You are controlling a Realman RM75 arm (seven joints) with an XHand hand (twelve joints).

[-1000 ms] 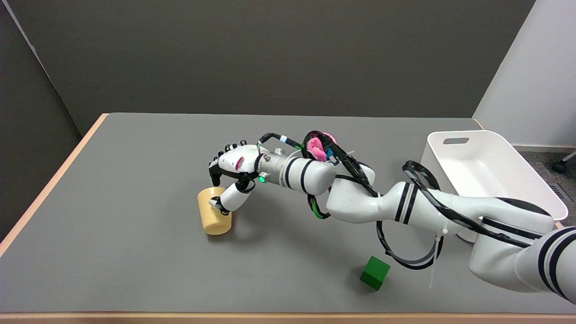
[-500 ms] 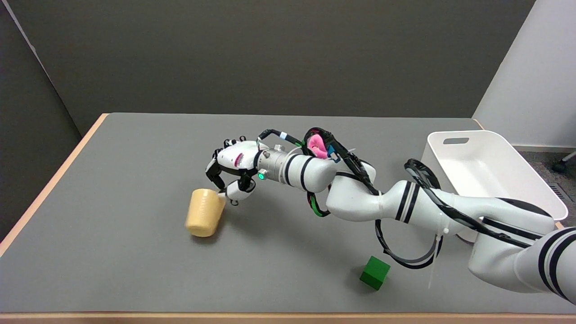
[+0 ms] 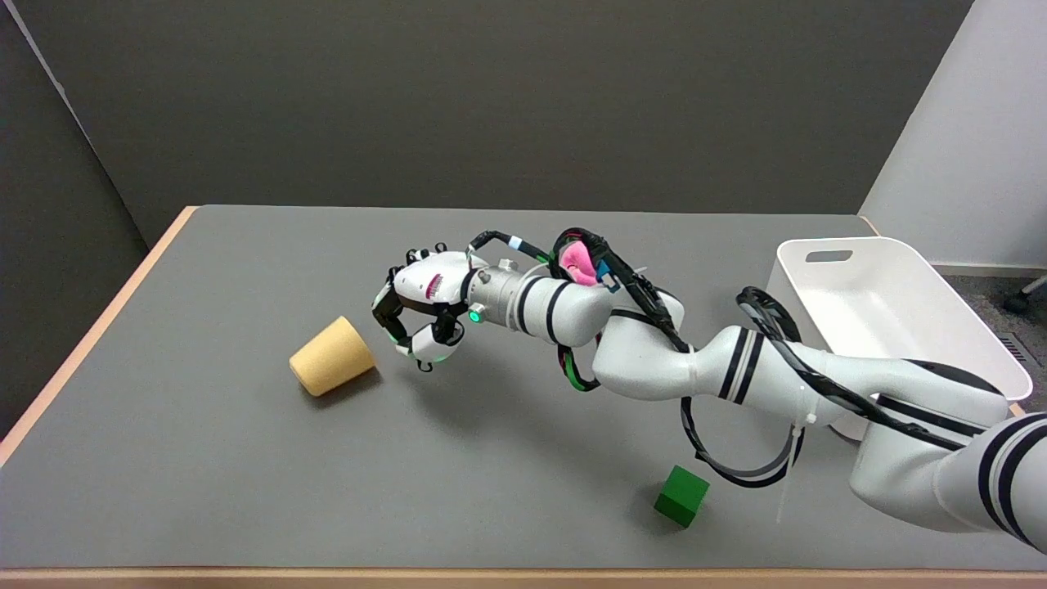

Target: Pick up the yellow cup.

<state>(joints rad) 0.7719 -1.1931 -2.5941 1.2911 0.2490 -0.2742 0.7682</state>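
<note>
Head view: the yellow cup (image 3: 332, 367) is seen lying on its side on the grey table (image 3: 204, 458), left of centre — apart from the right hand (image 3: 419, 315), whose fingers are curled in on nothing just right of it. A green cube (image 3: 681, 496) is set near the front edge, well apart; a white bin (image 3: 891, 315) is placed at the right edge, partly hidden by the arm. Dark wall behind — lighter wall at right.

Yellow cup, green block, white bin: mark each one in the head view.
yellow cup (image 3: 331, 367): head view, on its side wall as it lies tipped on the table.
green block (image 3: 681, 496): head view, on its top face.
white bin (image 3: 792, 282): head view, on its near left wall.
</note>
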